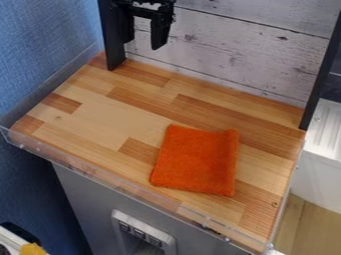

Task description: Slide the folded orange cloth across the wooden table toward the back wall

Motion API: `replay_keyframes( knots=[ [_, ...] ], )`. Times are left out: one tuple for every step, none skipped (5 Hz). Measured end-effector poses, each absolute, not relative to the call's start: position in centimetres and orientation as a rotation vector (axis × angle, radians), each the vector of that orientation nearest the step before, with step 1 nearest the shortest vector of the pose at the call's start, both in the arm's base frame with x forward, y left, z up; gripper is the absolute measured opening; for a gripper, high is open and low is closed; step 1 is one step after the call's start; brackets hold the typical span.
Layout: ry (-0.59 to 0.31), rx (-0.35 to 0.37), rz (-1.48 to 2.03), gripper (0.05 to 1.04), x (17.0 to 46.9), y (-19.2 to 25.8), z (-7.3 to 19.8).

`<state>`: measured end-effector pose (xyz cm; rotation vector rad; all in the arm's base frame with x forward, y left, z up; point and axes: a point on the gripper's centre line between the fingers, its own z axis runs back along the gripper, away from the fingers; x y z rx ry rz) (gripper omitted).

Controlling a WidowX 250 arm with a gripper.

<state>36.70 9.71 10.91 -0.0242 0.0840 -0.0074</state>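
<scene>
The top edge cuts off the upper part of the black two-finger robot gripper point(143, 44) above the wooden worktop's point(106, 117) back left corner. The folded orange cloth point(196, 159) hides the wood beneath it. A dark speck point(212, 230) along the front edge, toward the right corner, is too small to identify.

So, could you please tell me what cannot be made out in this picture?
- Camera view, end effector: its upper part is cut off by the top edge.
- Camera view, orange cloth: its underside, and the wooden surface beneath, hidden by its top.
- Camera view, yellow thing: cut off by the bottom edge.
- Camera view, white unit: cut off by the right edge.
</scene>
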Motion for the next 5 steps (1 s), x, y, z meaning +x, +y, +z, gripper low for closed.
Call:
replay_keyframes(
  knots=[
    [0.126,-0.032,0.002,0.999,35.4,8.6,9.0],
    [0.08,-0.014,-0.023,0.999,34.3,5.8,9.6],
    [0.044,0.007,-0.024,0.997,32.9,3.6,9.5],
    [-0.002,0.023,-0.031,0.999,31.3,0.8,9.4],
    [-0.037,0.03,-0.04,0.999,29.7,-1.1,9.1]
  ],
)
